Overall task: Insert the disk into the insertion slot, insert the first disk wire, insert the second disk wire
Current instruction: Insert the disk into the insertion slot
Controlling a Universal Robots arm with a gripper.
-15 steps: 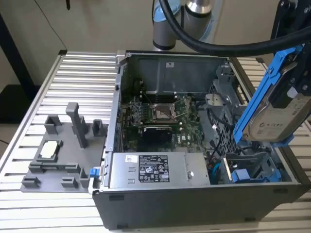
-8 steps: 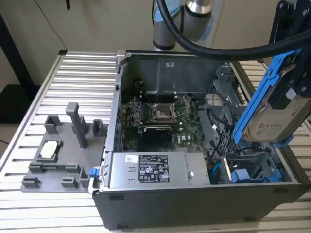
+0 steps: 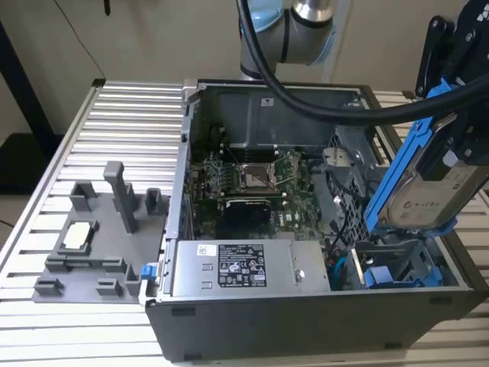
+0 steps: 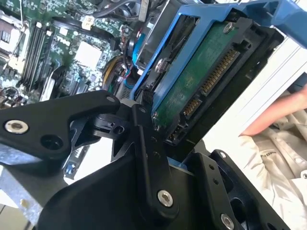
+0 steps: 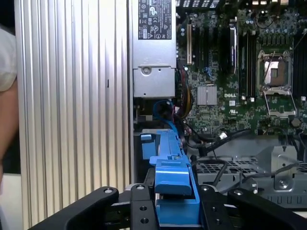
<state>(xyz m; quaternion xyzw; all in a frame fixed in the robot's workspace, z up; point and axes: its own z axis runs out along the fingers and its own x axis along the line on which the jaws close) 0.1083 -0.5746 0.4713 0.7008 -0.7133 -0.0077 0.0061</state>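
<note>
Above the open case (image 3: 306,325), the gripper (image 5: 175,210) clamps the tilted disk (image 3: 426,195).

Only the word DELL on the motherboard could be read with certainty. A black label (image 3: 241,265) with white lines of print and small marks sat on the silver power-supply box (image 3: 306,269). In the first wrist view its rows of fine print and symbols were too small to make out. The disk (image 3: 460,177) carried a pale label (image 3: 422,205) with what seemed a short line of dark letters. A small white sticker (image 3: 267,102) sat on the back wall of the computer case (image 3: 306,325), and white lettering (image 5: 231,96) was printed on the green motherboard (image 5: 216,120).
</note>
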